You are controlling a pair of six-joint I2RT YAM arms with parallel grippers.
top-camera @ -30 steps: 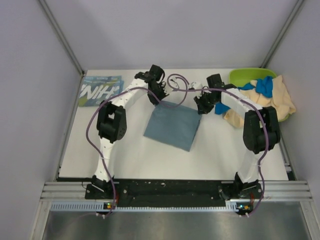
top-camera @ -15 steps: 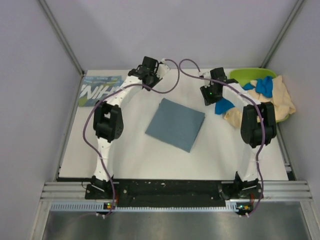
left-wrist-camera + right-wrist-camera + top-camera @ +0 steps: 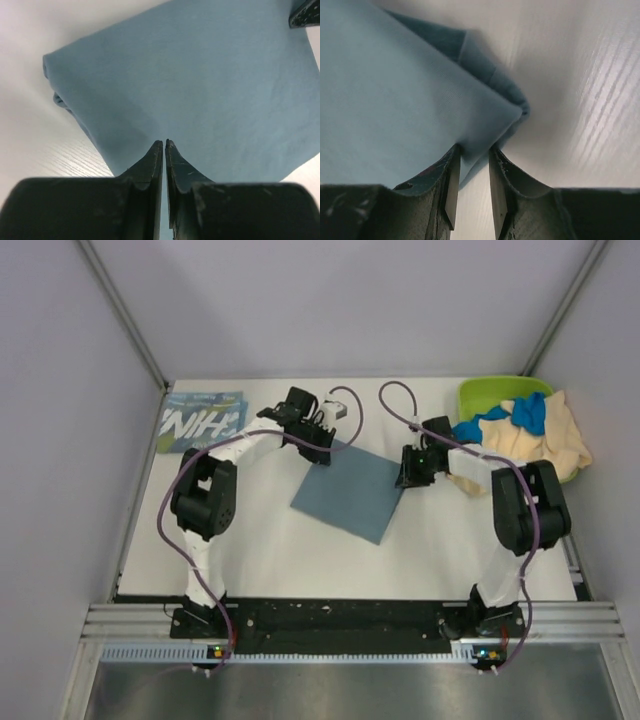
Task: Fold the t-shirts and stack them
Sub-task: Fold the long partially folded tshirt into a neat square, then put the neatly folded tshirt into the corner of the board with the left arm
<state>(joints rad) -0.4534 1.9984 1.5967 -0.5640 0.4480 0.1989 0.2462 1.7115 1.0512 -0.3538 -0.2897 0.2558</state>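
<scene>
The folded slate-blue t-shirt lies flat mid-table. My left gripper is at its far left corner, jaws shut, tips hanging above the cloth without gripping a fold. My right gripper is at the shirt's right corner, its jaws part open about the folded corner. The teal t-shirt with white letters lies folded at the far left. The bright blue t-shirt and the cream-beige t-shirt lie crumpled together at the far right.
A lime-green tub stands at the far right corner under the crumpled shirts. Grey walls close in the table on the left, back and right. Purple cables loop above both arms.
Both grippers were raised off and behind the shirt half a second ago. They have come back over its far left and right corners, only the right one lowered. The shirt has barely shifted.
</scene>
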